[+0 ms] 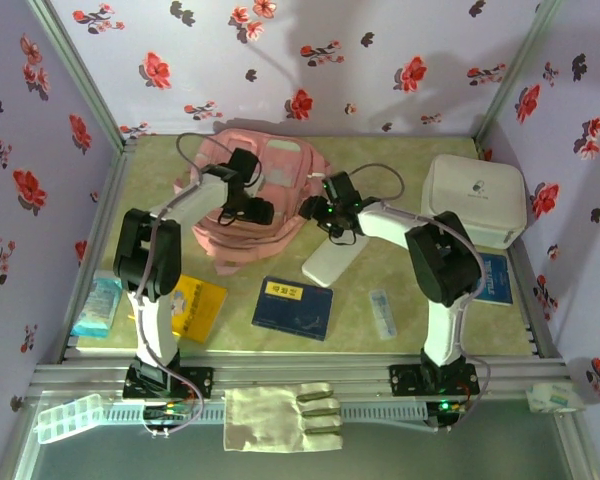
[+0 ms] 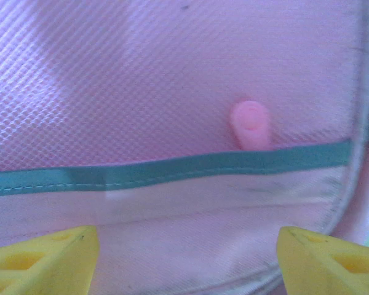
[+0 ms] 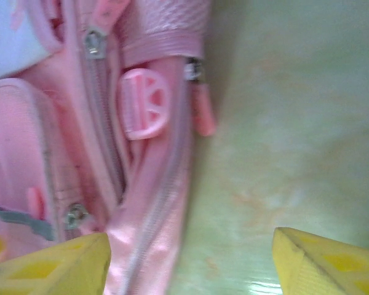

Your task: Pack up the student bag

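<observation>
The left gripper (image 2: 184, 261) has its blunt yellow fingers (image 2: 43, 261) spread wide with nothing between them. Right past them is the student bag (image 2: 172, 74), close up: fine diagonal-weave pink cloth with a soft sheen, crossed by a flat teal trim band (image 2: 172, 167), and a small rounded pink tab (image 2: 251, 123) sitting just above that band. Whether the tips touch the cloth cannot be told. The right gripper (image 3: 190, 261) is likewise wide and empty. Its left finger (image 3: 49, 264) is over the bag's side edge and its right finger over the bare, glossy, pale green table (image 3: 295, 123). Ahead of it run a grey-toothed zip (image 3: 98, 92), a smooth pink plastic buckle (image 3: 144, 101) and a dangling pink zipper pull (image 3: 203, 110). From the top camera, the bag (image 1: 280, 160) lies flat at the far middle of the table (image 1: 155, 175), a soft, rounded, slumped pink shape with a paler front panel. The left gripper (image 1: 255, 210) is over its near part and the right gripper (image 1: 315, 207) is at its right edge.
</observation>
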Controlling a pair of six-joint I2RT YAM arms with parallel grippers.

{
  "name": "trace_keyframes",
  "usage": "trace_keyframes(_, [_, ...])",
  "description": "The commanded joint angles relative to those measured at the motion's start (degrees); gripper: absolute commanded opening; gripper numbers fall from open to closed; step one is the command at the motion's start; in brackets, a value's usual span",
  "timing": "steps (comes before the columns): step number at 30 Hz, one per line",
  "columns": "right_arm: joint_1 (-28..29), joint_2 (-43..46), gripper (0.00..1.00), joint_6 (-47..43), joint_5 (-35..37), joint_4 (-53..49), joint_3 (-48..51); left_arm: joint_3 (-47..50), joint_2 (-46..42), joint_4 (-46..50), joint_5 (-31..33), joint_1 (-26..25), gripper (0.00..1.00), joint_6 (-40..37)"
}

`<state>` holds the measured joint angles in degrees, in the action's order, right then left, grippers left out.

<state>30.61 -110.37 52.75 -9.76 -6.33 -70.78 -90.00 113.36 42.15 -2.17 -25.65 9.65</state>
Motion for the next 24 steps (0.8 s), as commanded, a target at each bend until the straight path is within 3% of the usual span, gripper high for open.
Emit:
trace_keyframes(1, [-1.4, 3.5, 0.71, -4.9, 5.3, -2.7, 2.3, -3.3, -2.1, 4.0, 6.4, -4.6, 0.77, -7.2])
trace_keyframes(5, [-1.8, 5.5, 0.73, -9.2, 4.5, -0.5, 3.1, -6.3, 0.7, 5.8, 15.3, -8.9, 0.7, -11.9])
trace_keyframes(8, [-2.0, 6.6, 0.73, -10.4, 4.5, 0.6, 3.5, -7.2, 2.4, 6.4, 18.5, -9.7, 0.66, -13.8])
trace_keyframes(21, [-3.1, 7.2, 0.72, -10.2, 4.0, 3.6, 6.0, -10.3, 8.7, 9.3, 17.9, -11.1, 0.58, -20.4])
trace_keyframes(24, [-3.1, 7.1, 0.73, -10.2, 3.9, 3.9, 6.1, -11.4, 10.2, 8.1, 19.0, -11.1, 0.51, -21.0])
